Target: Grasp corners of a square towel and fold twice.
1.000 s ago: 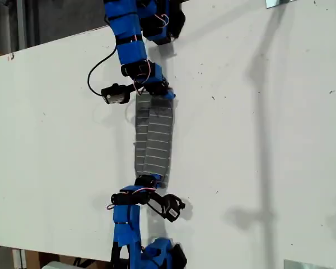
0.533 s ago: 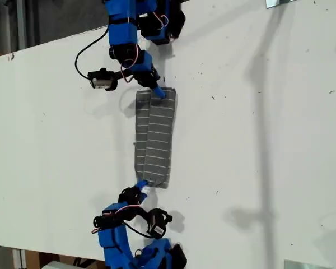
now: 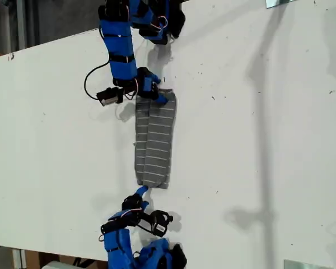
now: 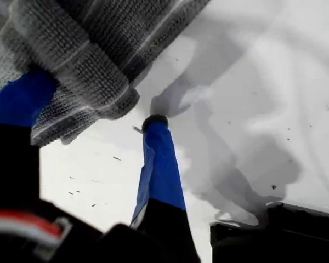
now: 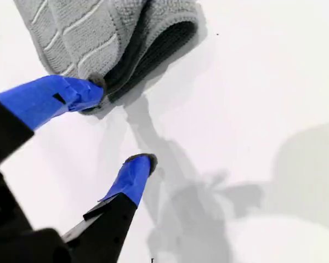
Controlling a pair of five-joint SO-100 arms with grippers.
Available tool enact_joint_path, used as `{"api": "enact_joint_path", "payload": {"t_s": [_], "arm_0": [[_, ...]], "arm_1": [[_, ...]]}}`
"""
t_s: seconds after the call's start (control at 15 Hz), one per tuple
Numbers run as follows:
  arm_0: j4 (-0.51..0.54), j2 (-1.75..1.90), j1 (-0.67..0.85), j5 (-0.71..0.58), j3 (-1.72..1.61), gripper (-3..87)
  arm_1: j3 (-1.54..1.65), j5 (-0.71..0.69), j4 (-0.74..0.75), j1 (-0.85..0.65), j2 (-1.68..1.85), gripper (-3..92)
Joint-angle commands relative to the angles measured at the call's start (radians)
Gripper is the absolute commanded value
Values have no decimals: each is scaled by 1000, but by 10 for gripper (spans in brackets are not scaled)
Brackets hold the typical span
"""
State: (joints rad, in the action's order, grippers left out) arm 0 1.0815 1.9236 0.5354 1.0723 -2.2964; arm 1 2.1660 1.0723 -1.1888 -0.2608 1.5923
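Since half a second ago my first gripper [image 3: 157, 96] has returned to the towel's [image 3: 154, 140] end at the exterior view's top, jaws apart with one finger seemingly under the cloth, while my second gripper [image 3: 140, 193], also open, touches a corner [image 5: 96, 82] at the other end.

One striped grey towel [image 3: 153, 147] lies folded into a narrow strip on one white counter [image 3: 257, 134]. Two blue arms work at it, each with one gripper: my first gripper [image 4: 93, 118] and my second gripper [image 5: 118, 129].
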Motion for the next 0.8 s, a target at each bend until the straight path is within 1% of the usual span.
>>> {"api": "enact_joint_path", "payload": {"t_s": [0.0,0.07,0.13,0.27,0.4,0.53,0.6,0.73], "arm_0": [[-74,43,32,11,-60,249],[-135,40,52,8,-115,254],[-156,41,69,9,-138,262],[-181,86,57,34,-179,266],[-193,123,55,38,-213,268],[-202,140,52,32,-227,270],[-204,140,51,34,-227,270],[-206,140,49,37,-229,271]], "arm_1": [[-158,-48,12,-40,-138,263],[-202,-66,6,-52,-189,177],[-222,-72,-8,-64,-210,122],[-204,-75,-15,-81,-206,-1],[-124,-31,-20,-77,-146,-1],[15,57,-25,-81,-18,-1],[78,115,-52,-78,64,-1],[153,209,-121,-12,253,-1]]}}
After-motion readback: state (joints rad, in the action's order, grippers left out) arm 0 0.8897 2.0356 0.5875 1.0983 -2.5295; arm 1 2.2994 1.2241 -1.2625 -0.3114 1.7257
